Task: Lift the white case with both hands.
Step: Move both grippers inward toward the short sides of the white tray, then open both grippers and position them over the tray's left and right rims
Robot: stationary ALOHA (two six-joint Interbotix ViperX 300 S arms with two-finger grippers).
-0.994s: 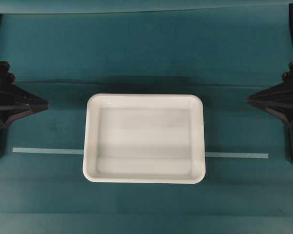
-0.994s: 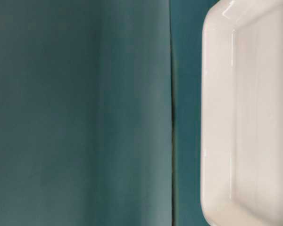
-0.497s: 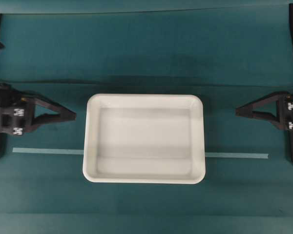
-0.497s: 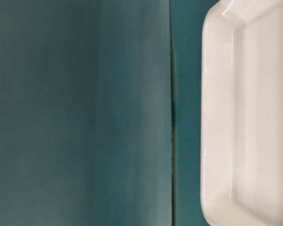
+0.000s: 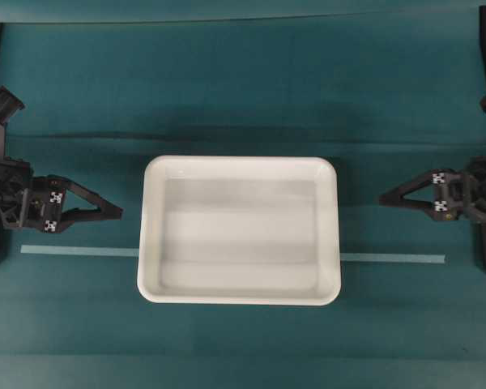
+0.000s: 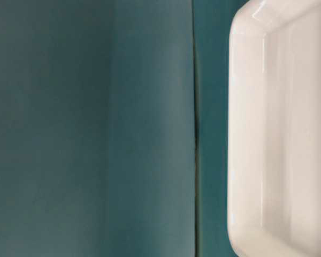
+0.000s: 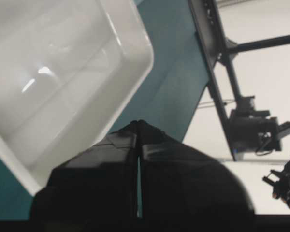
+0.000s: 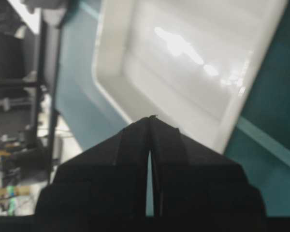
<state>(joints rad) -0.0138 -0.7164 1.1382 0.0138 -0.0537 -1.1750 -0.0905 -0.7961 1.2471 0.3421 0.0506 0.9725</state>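
Note:
The white case (image 5: pixel 239 231) lies flat on the teal cloth in the middle of the overhead view. My left gripper (image 5: pixel 119 212) is shut and empty, its tip pointing at the case's left side a short gap away. My right gripper (image 5: pixel 381 199) is shut and empty, pointing at the case's right side with a wider gap. In the left wrist view the shut left gripper (image 7: pixel 137 123) sits just off a rounded corner of the case (image 7: pixel 63 72). In the right wrist view the shut right gripper (image 8: pixel 150 118) faces the case (image 8: pixel 193 63). The table-level view shows only the case's edge (image 6: pixel 278 128).
A pale tape strip (image 5: pixel 73 250) runs across the cloth, passes under the case and comes out on the right (image 5: pixel 393 258). A cloth seam (image 6: pixel 195 134) runs beside the case. Black arm bases stand at both side edges. A metal frame (image 7: pixel 217 63) stands beyond the table.
Both grippers have come out from the side edges toward the case and rolled, their white tags now facing up. The case has not moved.

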